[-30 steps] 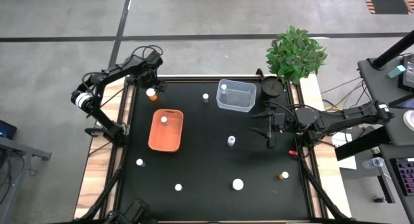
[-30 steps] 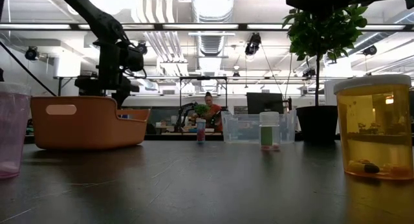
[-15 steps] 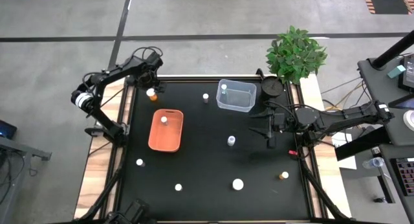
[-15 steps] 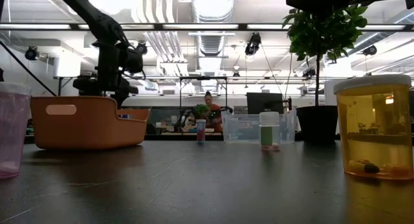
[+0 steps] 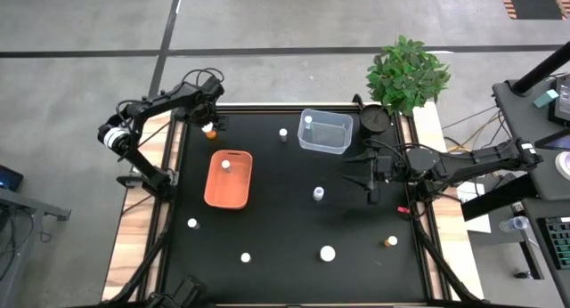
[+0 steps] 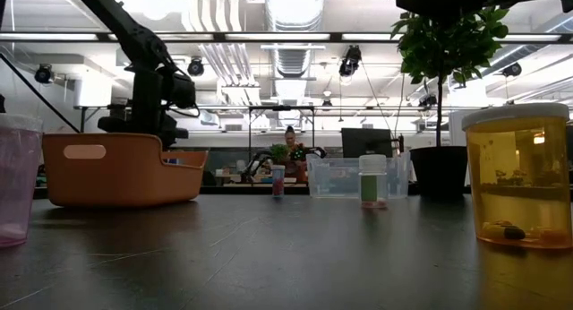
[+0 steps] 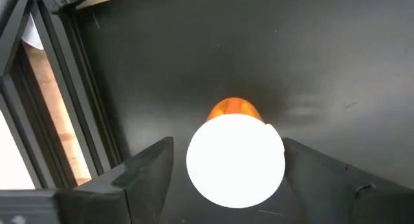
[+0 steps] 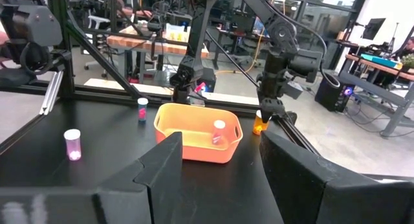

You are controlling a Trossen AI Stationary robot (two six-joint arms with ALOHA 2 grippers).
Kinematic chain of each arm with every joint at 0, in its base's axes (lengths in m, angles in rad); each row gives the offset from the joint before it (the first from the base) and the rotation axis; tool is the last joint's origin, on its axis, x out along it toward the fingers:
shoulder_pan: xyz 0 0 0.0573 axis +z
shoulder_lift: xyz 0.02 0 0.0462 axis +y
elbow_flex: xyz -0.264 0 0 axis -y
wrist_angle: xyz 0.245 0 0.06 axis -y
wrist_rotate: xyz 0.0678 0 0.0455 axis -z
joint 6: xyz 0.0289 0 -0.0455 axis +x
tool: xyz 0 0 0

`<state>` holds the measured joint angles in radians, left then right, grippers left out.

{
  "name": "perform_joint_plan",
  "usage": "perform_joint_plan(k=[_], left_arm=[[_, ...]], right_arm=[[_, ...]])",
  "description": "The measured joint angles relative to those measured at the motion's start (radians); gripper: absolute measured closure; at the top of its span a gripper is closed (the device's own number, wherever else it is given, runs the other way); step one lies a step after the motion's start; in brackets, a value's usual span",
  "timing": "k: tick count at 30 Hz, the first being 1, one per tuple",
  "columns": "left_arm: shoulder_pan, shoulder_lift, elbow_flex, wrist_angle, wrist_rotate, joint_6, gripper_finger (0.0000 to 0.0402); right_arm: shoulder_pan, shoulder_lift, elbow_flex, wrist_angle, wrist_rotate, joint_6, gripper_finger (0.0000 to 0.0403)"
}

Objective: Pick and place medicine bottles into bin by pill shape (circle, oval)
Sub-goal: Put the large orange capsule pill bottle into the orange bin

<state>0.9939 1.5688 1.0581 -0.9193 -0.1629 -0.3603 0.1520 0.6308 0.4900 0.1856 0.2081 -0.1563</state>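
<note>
An orange bottle with a white cap (image 5: 208, 130) stands upright on the black table near its far left corner. My left gripper (image 5: 210, 121) hangs over it, pointing down and open. In the left wrist view the fingers (image 7: 145, 169) stand on either side of the cap (image 7: 236, 160) with a gap on the left side only. My right gripper (image 5: 371, 185) is open and empty near the table's right edge. An orange bin (image 5: 228, 178) holds one white-capped bottle (image 5: 226, 165). A clear bin (image 5: 325, 131) holds another (image 5: 308, 121).
Loose white-capped bottles stand at far centre (image 5: 283, 133), middle (image 5: 318, 193), near left (image 5: 192, 223) and near centre (image 5: 245, 256) (image 5: 328, 253). An amber one (image 5: 391, 241) stands near right. A potted plant (image 5: 405, 72) is at the far right corner.
My left gripper has come down a little over the orange bottle at the far left corner. The bottle has stayed in place.
</note>
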Motion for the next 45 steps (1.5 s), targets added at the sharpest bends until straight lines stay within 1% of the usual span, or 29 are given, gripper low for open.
perform_joint_plan(k=[3, 10, 12, 19, 23, 26, 32, 36, 39, 45], left_arm=[[0.0, 0.0, -0.004, -0.001, 0.0, 0.0, 0.0153], [0.0, 0.0, -0.006, -0.001, 0.0, 0.0, 0.0204], [0.0, 0.0, -0.006, 0.0, 0.0, 0.001, 0.0212], [0.0, -0.003, -0.018, 0.014, -0.002, 0.003, 0.0204], [0.0, -0.004, 0.004, -0.007, -0.004, 0.031, 0.0203], [0.0, -0.035, 0.044, -0.05, -0.029, 0.036, 0.0203], [-0.027, -0.136, 0.116, -0.156, -0.032, 0.053, 0.0202], [-0.076, -0.227, 0.143, -0.236, -0.036, 0.052, 0.0202], [-0.138, -0.299, 0.157, -0.289, -0.036, 0.033, 0.0202], [-0.326, -0.402, 0.183, -0.367, -0.031, -0.047, 0.0201]], right_arm=[[0.0, 0.0, 0.0, 0.0, 0.0, -0.001, 0.0204], [0.0, 0.0, 0.0, 0.0, 0.0, -0.001, 0.0204], [0.0, 0.0, 0.0, 0.001, 0.0, -0.001, 0.0204], [0.0, 0.0, 0.0, 0.0, 0.0, -0.001, 0.0204], [0.0, 0.0, 0.0, 0.0, 0.0, -0.001, 0.0204], [0.0, 0.0, 0.0, -0.001, 0.001, -0.002, 0.0204], [0.0, -0.001, 0.0, -0.001, 0.001, -0.003, 0.0204], [0.0, -0.001, 0.0, -0.002, 0.001, -0.005, 0.0204], [0.0, -0.001, 0.0, -0.001, 0.001, -0.005, 0.0204], [0.0, -0.001, 0.0, -0.001, 0.001, -0.002, 0.0204]])
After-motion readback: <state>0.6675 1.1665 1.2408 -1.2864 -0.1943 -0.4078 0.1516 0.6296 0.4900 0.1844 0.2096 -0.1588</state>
